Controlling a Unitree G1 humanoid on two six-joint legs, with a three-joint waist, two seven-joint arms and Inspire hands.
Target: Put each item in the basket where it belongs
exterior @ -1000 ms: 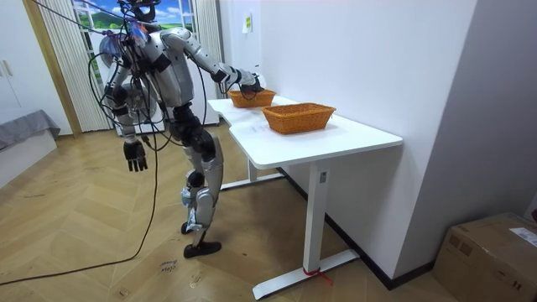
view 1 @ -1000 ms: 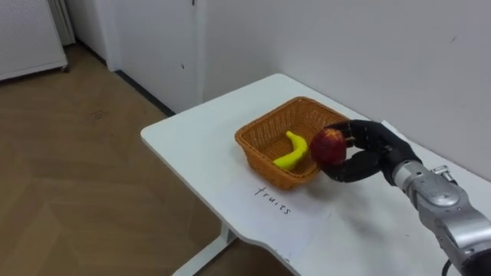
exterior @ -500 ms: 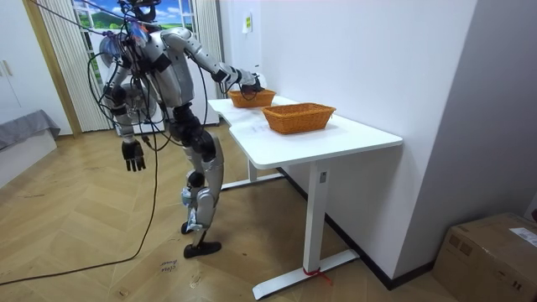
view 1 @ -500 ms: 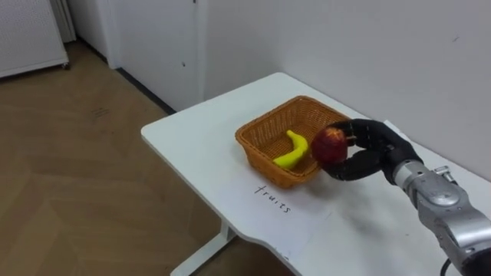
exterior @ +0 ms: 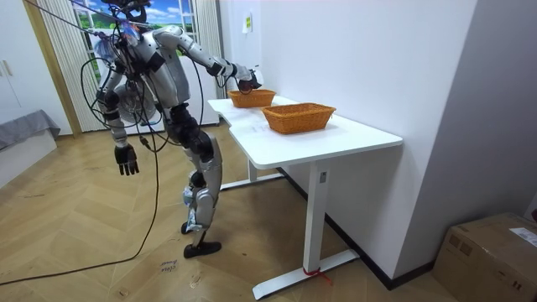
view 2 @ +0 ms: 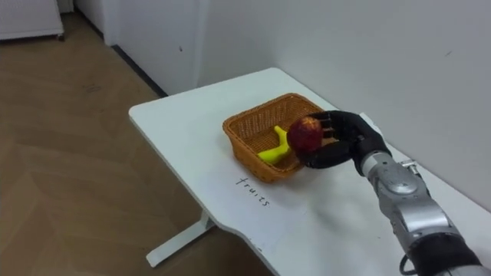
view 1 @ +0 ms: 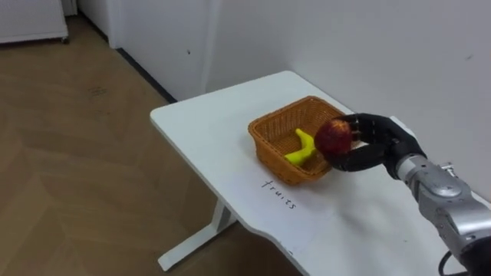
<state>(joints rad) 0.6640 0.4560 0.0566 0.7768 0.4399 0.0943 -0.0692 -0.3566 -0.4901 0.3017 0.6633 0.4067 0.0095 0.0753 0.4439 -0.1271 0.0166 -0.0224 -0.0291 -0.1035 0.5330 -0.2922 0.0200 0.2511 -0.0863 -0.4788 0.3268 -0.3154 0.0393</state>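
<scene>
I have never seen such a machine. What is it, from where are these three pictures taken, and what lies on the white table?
This is a humanoid robot that stands on two legs beside a white table. The room view comes from a camera standing in the room. The two eye views come from a camera on the robot's head, looking down. One woven basket holds a yellow banana. A second basket stands farther along the table. The black right hand has its fingers curled round a red apple, held at the first basket's edge. The left hand hangs at the robot's side.
</scene>
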